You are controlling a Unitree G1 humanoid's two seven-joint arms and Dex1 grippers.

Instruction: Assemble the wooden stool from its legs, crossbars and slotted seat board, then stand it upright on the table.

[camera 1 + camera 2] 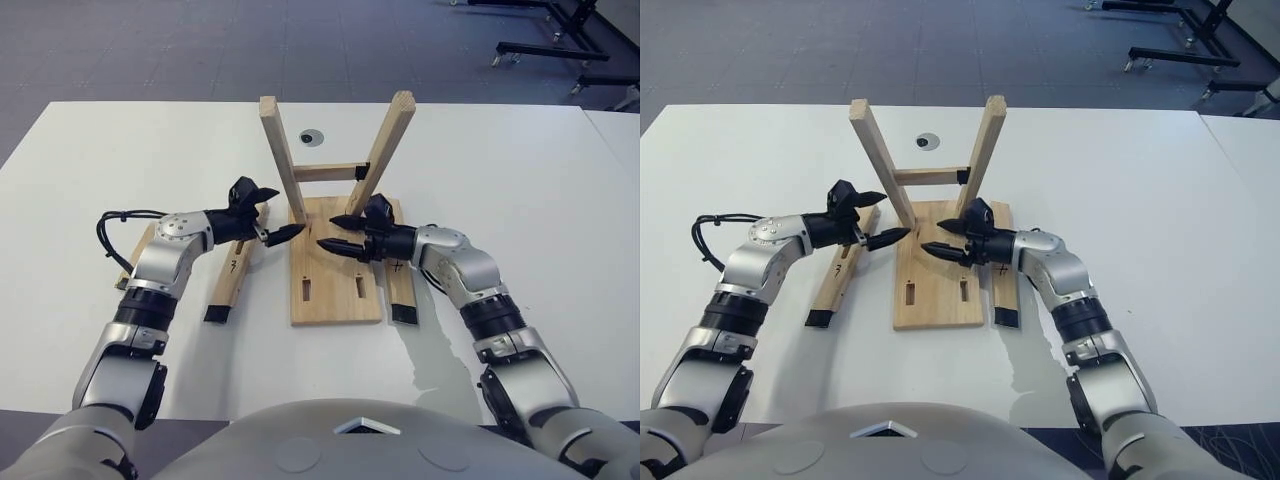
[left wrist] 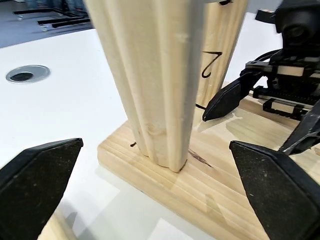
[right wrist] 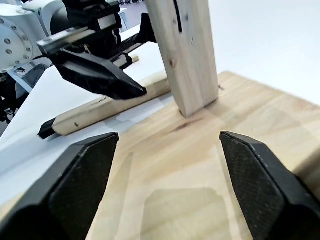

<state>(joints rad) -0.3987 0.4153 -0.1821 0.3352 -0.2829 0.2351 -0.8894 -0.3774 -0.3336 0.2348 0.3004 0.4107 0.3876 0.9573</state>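
The slotted seat board (image 1: 335, 290) lies flat on the white table (image 1: 520, 180). Two legs (image 1: 281, 155) (image 1: 388, 145) stand upright in its far end, joined by a crossbar (image 1: 327, 172). My left gripper (image 1: 280, 212) is open at the foot of the left standing leg (image 2: 150, 75), one finger on each side, not touching. My right gripper (image 1: 328, 232) is open just above the board (image 3: 200, 165), pointing at that same leg (image 3: 185, 50) from the right. One loose leg (image 1: 228, 282) lies left of the board, another (image 1: 401, 288) right of it.
Another wooden piece (image 1: 140, 252) lies partly under my left forearm. A round cable hole (image 1: 312, 136) sits in the table behind the stool. Two open slots (image 1: 358, 287) show at the board's near end. Black metal frames (image 1: 560, 50) stand on the floor beyond the table.
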